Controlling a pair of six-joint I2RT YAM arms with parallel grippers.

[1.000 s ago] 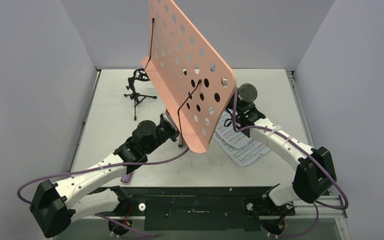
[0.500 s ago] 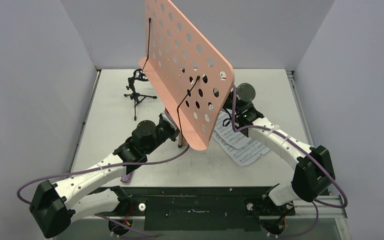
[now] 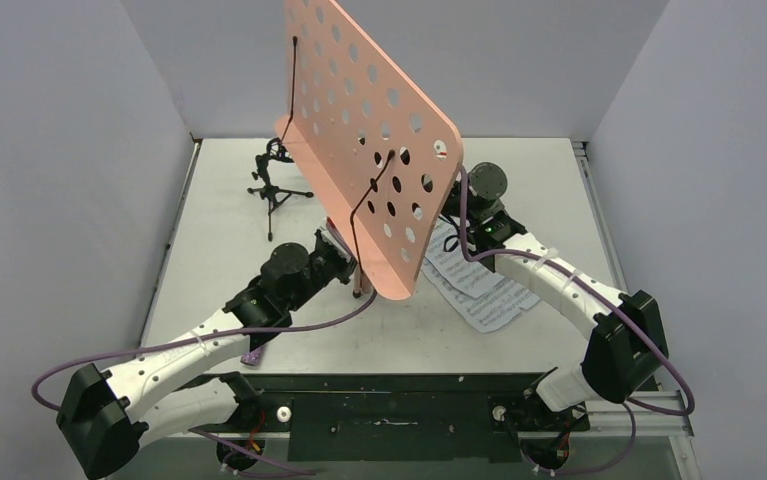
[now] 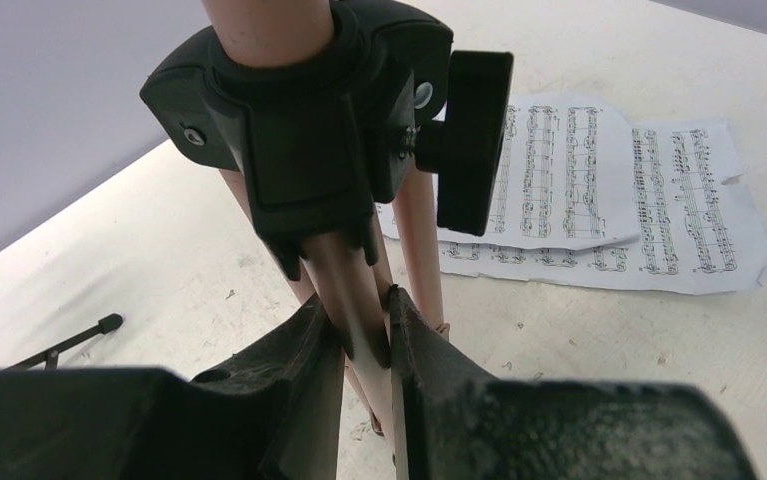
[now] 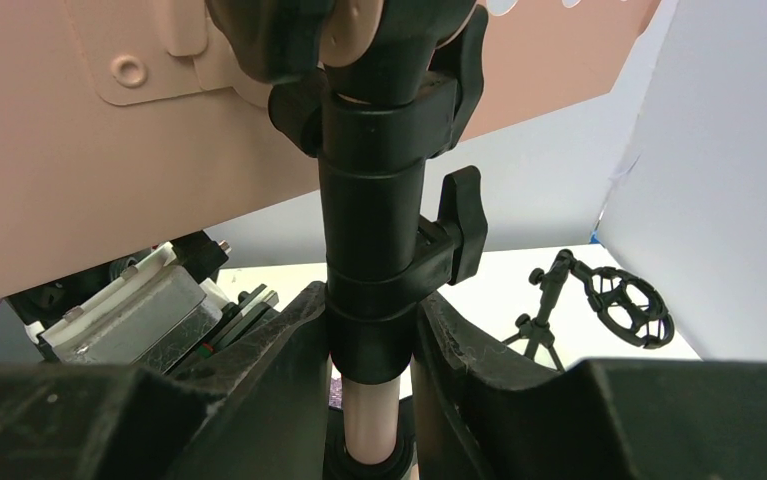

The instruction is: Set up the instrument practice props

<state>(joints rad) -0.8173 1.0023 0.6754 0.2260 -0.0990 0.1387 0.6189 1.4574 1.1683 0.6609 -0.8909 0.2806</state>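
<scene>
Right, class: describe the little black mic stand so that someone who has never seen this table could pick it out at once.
Find the big pink perforated music stand in the middle of the table. Left of it, towards the back wall, stands the small black mic stand, on its own. Nothing else is a black tripod with a ring mount on top.

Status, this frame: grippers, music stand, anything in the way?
Left gripper shut on pink music stand, lower tube. Right gripper shut on its black collar. Sheet-music pages flat beside its feet; mic stand apart.
</scene>
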